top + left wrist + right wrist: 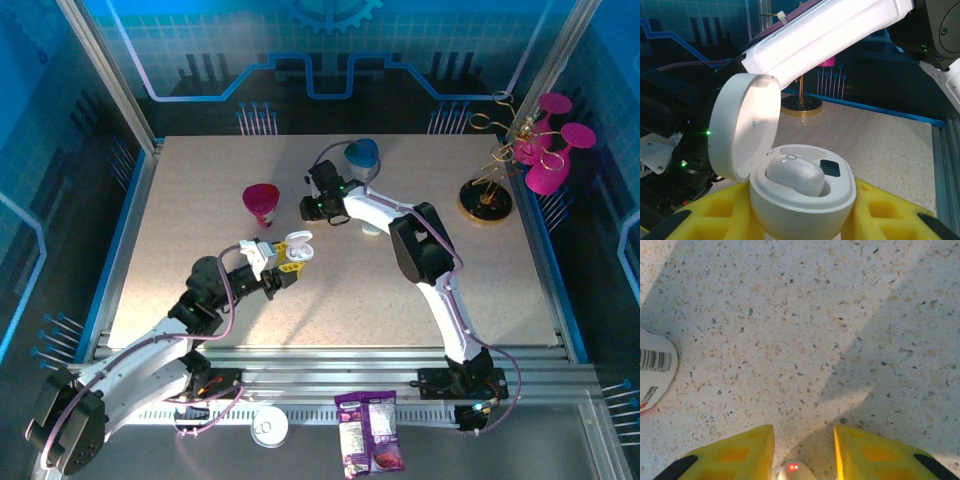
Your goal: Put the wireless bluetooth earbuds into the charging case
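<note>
One earbud (795, 176) is sitting in its seat in the charging case (800, 205), and beside it the second seat (830, 168) is showing dark and empty, with the lid (742, 127) standing hinged up to one side. The left gripper (288, 258) is clamping the case between its yellow fingers (700, 220), holding it above the table (180, 230), about the middle and somewhat toward the near left corner. The right gripper (802, 432) is pointing down at bare tabletop nearer the far edge. A small white piece with a red light (792, 471) is showing low between its fingers. We are taking it for the other earbud, but we cannot tell whether the jaws are pinching it. We are judging that seating this second bud is the step in hand, so we are wanting the case level and motionless, and the bud turned to match the empty seat, brought in from the side away from the lid, and lowered straight before any release
</note>
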Robot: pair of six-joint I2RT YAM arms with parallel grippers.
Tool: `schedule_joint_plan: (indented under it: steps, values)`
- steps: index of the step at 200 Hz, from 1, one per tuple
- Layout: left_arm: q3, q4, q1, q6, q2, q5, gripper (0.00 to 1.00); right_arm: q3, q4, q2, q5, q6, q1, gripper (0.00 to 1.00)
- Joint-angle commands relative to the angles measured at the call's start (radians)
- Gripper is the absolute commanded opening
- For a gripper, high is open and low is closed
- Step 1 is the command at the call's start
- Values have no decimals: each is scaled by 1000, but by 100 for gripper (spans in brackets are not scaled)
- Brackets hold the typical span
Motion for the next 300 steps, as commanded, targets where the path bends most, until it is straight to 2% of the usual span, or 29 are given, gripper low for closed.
schedule_joint_plan:
  steps: [1,22,77,190,209,250,300]
  values:
    - [16,12,-3,20,-4,-7,23,-16,-16,-4,-26,-3,-6,30]
    - [18,23,-2,17,9,-6,23,-15,-44,-12,-26,-22,-5,25]
    - [21,37,-2,9,19,-1,23,-5,-130,-29,6,-78,21,26]
    - [24,36,-3,5,18,-3,24,-178,-86,-182,-29,-64,27,14]
    - [27,36,-3,6,19,-1,24,-204,-64,-201,-32,-64,26,15]
    - [33,36,-3,3,24,3,24,-195,-64,-191,-9,-74,23,28]
    - [38,37,-3,7,31,2,25,-171,-96,-151,11,-80,28,29]
